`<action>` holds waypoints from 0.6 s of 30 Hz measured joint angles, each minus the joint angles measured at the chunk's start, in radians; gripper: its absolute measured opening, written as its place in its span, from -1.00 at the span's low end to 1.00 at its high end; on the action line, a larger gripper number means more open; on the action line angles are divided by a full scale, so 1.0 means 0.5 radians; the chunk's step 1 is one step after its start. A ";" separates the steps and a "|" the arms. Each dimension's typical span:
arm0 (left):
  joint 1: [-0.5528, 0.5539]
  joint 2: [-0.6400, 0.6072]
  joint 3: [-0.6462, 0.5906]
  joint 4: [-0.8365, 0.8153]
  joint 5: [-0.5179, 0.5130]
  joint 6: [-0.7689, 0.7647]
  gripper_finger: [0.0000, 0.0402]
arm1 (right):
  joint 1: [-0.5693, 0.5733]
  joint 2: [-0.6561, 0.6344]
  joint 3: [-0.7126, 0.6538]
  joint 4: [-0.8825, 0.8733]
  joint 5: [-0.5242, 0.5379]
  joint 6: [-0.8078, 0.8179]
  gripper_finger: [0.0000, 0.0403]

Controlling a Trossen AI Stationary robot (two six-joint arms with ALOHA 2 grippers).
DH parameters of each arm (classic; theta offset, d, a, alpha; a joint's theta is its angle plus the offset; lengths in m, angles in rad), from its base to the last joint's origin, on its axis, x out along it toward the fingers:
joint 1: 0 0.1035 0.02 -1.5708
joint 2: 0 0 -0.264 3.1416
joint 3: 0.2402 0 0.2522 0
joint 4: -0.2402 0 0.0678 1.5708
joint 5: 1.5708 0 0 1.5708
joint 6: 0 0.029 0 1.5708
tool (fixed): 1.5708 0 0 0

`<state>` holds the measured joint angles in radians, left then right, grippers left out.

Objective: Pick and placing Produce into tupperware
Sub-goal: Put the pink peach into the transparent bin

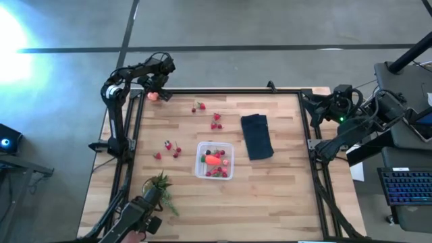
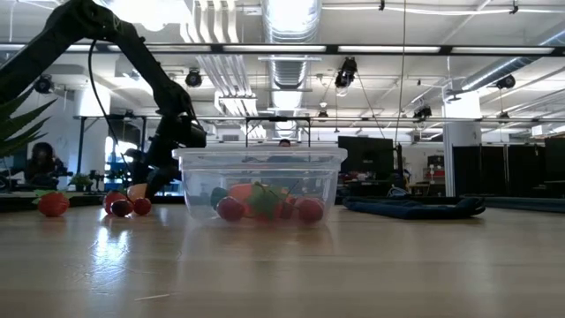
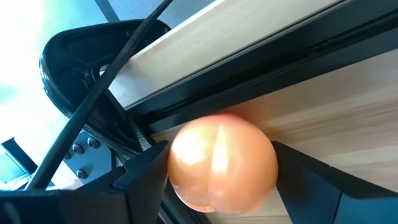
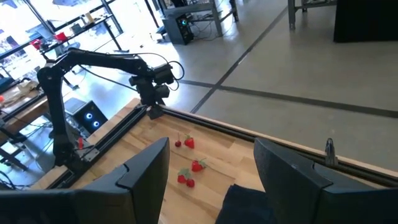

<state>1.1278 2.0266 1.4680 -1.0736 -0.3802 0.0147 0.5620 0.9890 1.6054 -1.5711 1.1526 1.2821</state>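
Left wrist view: the left gripper (image 3: 217, 177) straddles the peach-orange ball (image 3: 222, 163) at the table's far left corner, fingers spread wide against its sides. The right gripper (image 4: 211, 171) waits open beyond the right edge. The tupperware (image 1: 215, 160), mid-table, holds berries.
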 joint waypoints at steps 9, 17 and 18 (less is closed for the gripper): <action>0.000 0.000 -0.001 -0.035 -0.008 0.000 0.12 | 0.000 0.000 0.000 0.000 0.000 -0.002 0.12; -0.062 -0.082 0.006 -0.089 0.017 -0.018 0.27 | 0.000 0.000 -0.001 0.000 0.000 -0.017 0.12; -0.081 -0.112 0.006 -0.089 0.019 -0.018 0.26 | 0.000 -0.003 -0.001 0.000 0.000 -0.024 0.12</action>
<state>1.0874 1.9705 1.4712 -1.1179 -0.3708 0.0055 0.5621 0.9874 1.6051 -1.5709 1.1526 1.2700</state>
